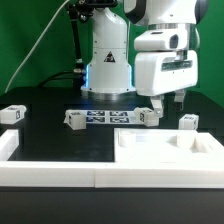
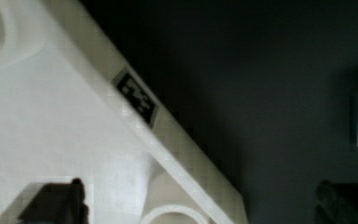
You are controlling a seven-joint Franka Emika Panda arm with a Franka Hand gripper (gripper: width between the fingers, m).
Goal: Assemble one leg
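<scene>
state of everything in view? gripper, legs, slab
gripper: open, holding nothing
leg at the exterior view's far left: loose on the table
leg by the marker board: loose, unattached
leg nearest the gripper: loose, unattached
leg at the exterior view's far right: loose on the table
slab: lying flat, no leg fitted

exterior: low, faces arm base [image 1: 108,68] across table [image 1: 50,136] | wrist: close (looking down) | shared: white slab [image 1: 170,150]

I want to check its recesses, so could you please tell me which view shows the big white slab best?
The exterior view: the slab lies nearly whole, recesses visible. The wrist view shows only a close patch with a tagged edge and two round recesses.
</scene>
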